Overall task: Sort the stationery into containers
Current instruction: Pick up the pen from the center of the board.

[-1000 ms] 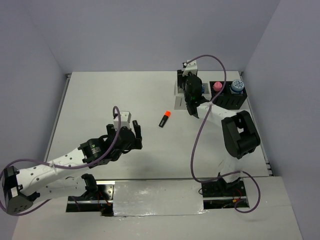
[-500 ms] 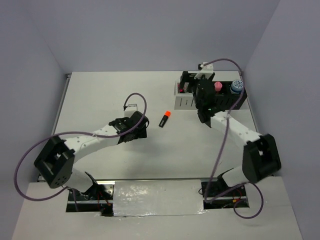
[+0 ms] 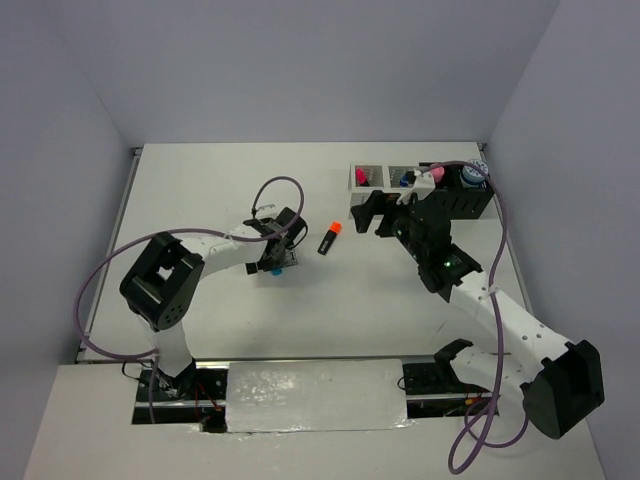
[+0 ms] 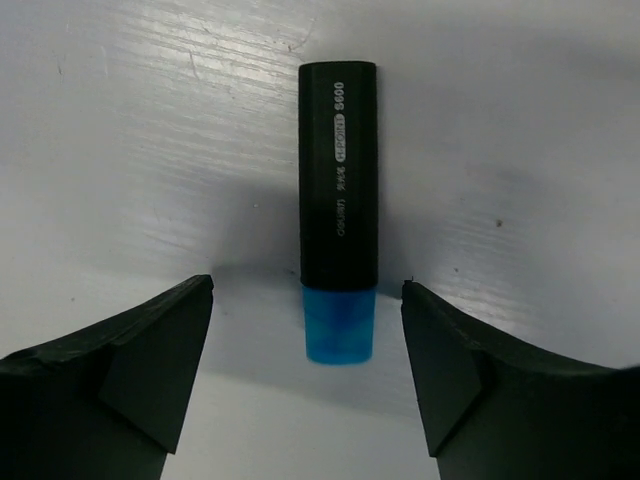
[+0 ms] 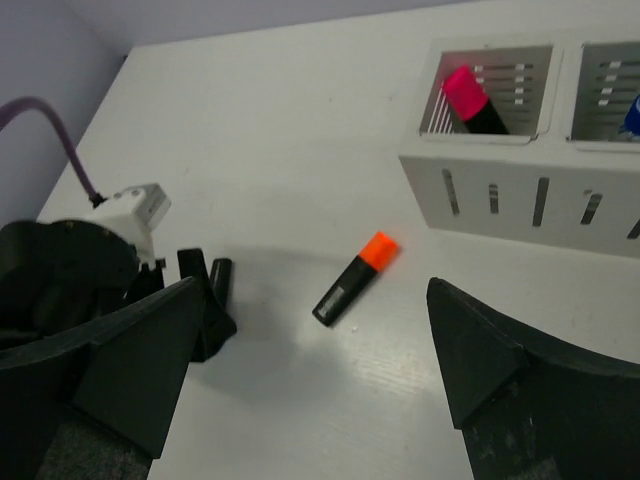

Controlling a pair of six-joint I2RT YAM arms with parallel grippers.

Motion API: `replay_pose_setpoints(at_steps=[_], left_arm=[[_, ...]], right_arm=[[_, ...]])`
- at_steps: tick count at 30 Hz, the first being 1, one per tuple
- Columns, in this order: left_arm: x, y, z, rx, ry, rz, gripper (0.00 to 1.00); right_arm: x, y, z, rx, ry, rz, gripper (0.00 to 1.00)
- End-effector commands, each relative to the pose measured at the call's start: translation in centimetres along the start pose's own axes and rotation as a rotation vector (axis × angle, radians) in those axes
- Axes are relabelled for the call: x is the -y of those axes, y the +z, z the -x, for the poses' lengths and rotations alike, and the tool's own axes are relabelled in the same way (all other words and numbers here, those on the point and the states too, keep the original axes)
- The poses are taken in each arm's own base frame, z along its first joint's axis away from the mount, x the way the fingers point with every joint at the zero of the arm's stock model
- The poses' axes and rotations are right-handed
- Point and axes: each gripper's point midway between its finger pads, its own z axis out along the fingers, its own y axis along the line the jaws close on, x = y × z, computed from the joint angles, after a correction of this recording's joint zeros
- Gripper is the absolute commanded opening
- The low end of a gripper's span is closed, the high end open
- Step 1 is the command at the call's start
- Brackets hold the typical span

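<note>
A black highlighter with a blue cap (image 4: 338, 200) lies flat on the table; in the top view only its cap (image 3: 275, 268) shows. My left gripper (image 4: 308, 284) (image 3: 281, 248) is low over it and open, one finger on each side of the blue cap, neither touching it. An orange-capped highlighter (image 3: 330, 237) (image 5: 355, 280) lies loose mid-table. My right gripper (image 5: 313, 287) (image 3: 373, 212) hangs open above it, holding nothing. The containers stand in a row at the back right: two white (image 3: 366, 188) (image 5: 500, 185) and two black (image 3: 462, 203). A pink-capped highlighter (image 5: 470, 98) stands in the leftmost white one.
A pink-capped bottle (image 3: 437, 175) and a blue roll (image 3: 472, 174) sit in the black containers. Something blue (image 5: 632, 116) shows in the second white container. Purple cables loop over both arms. Grey walls enclose the table at the back and sides.
My left arm swung forward and right and came down over the blue-capped highlighter. My right arm drew back from over the containers toward the orange-capped highlighter, and its jaws opened.
</note>
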Motion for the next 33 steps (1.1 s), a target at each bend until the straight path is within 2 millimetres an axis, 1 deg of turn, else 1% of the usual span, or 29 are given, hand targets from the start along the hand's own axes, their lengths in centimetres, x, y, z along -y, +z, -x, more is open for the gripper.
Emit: replay_pose_setpoints(at_steps=[1, 3, 4, 6, 7, 8, 9, 10, 11, 12, 13, 14, 15, 16, 17, 18, 19, 20, 21, 22, 23, 24, 25, 27, 28, 30, 31, 33], left_arm=[[0.5, 0.8, 0.3, -0.040, -0.033, -0.017, 0.86], [0.7, 1.6, -0.5, -0.072, -0.026, -0.007, 0.80], [0.7, 2.0, -0.8, -0.085, -0.022, 0.001, 0.69], [0.8, 2.7, -1.7, -0.113, -0.017, 0.007, 0.51], [0.8, 2.9, -1.9, -0.120, -0.019, 0.004, 0.38], [0.9, 2.9, -2.3, -0.132, -0.021, -0.006, 0.31], [0.7, 2.9, -2.7, -0.139, -0.021, -0.007, 0.11], [0.8, 2.8, -2.5, -0.130, -0.024, -0.025, 0.02], [0.8, 2.0, -2.9, -0.130, -0.022, -0.058, 0.00], [1.0, 1.4, -2.8, -0.116, -0.013, -0.087, 0.00], [1.6, -0.1, -2.3, -0.064, 0.008, -0.158, 0.00], [1.9, -1.0, -1.9, -0.027, 0.043, -0.199, 0.00], [2.2, -1.6, -1.9, 0.014, 0.061, -0.245, 0.00], [3.4, -4.2, -1.0, 0.079, 0.075, -0.332, 0.00], [4.1, -5.4, -0.8, 0.107, 0.094, -0.396, 0.00], [4.7, -6.5, -0.7, 0.144, 0.140, -0.456, 0.00], [5.9, -8.8, -0.3, 0.217, 0.148, -0.575, 0.00], [6.8, -10.4, -0.6, 0.230, 0.171, -0.668, 0.00], [6.8, -10.7, -1.4, 0.244, 0.208, -0.710, 0.00], [7.7, -13.2, -0.5, 0.306, 0.200, -0.807, 0.00], [8.0, -14.3, -0.8, 0.312, 0.217, -0.863, 0.00], [7.9, -14.6, -1.3, 0.315, 0.225, -0.890, 0.00], [8.2, -16.4, -0.7, 0.358, 0.213, -0.953, 0.00], [8.0, -18.0, -0.7, 0.385, 0.216, -1.021, 0.00], [8.0, -18.6, -0.5, 0.401, 0.213, -1.040, 0.00], [7.8, -19.6, -0.2, 0.423, 0.205, -1.066, 0.00], [7.7, -19.8, -0.1, 0.432, 0.205, -1.071, 0.00], [7.8, -21.0, 0.0, 0.450, 0.214, -1.114, 0.00]], right_arm=[[-1.3, -1.9, 0.7, -0.005, 0.012, 0.050, 1.00], [-1.2, -2.3, 0.4, -0.013, 0.016, 0.049, 1.00], [-1.5, -2.8, 0.8, 0.001, 0.019, 0.061, 1.00], [-1.9, -3.2, 0.7, -0.001, 0.026, 0.087, 1.00], [-2.0, -3.4, 0.8, 0.002, 0.028, 0.096, 1.00], [-2.2, -3.5, 0.9, 0.002, 0.031, 0.106, 1.00], [-2.4, -3.6, 0.9, 0.000, 0.034, 0.118, 1.00], [-2.6, -3.6, 0.7, -0.009, 0.037, 0.129, 1.00], [-3.2, -3.7, 0.5, -0.024, 0.040, 0.158, 1.00], [-3.3, -3.5, 0.1, -0.041, 0.046, 0.167, 1.00], [-3.5, -3.4, -0.1, -0.052, 0.064, 0.171, 1.00], [-3.6, -3.1, -0.3, -0.062, 0.081, 0.171, 1.00], [-3.7, -2.9, -0.7, -0.073, 0.122, 0.170, 1.00], [-3.9, -2.7, -0.8, -0.074, 0.142, 0.178, 1.00], [-4.3, -2.4, -1.6, -0.102, 0.167, 0.198, 1.00], [-5.0, -2.1, -1.7, -0.097, 0.210, 0.226, 1.00], [-5.4, -1.8, -2.1, -0.108, 0.223, 0.237, 1.00], [-5.5, -1.1, -2.9, -0.129, 0.230, 0.234, 1.00], [-6.6, -1.0, -3.0, -0.129, 0.235, 0.267, 1.00], [-7.3, -0.8, -3.3, -0.137, 0.234, 0.288, 1.00], [-8.1, -0.4, -3.8, -0.147, 0.228, 0.323, 1.00], [-9.2, -0.5, -4.5, -0.168, 0.224, 0.347, 0.99], [-9.5, -0.2, -5.5, -0.194, 0.221, 0.342, 0.99], [-10.2, 0.1, -6.2, -0.213, 0.213, 0.331, 0.99], [-10.9, 0.0, -7.1, -0.236, 0.211, 0.347, 0.99], [-12.0, -0.3, -7.9, -0.258, 0.224, 0.389, 0.98], [-12.3, -0.3, -8.0, -0.260, 0.230, 0.403, 0.97], [-12.7, -0.3, -8.5, -0.283, 0.248, 0.407, 0.95]])
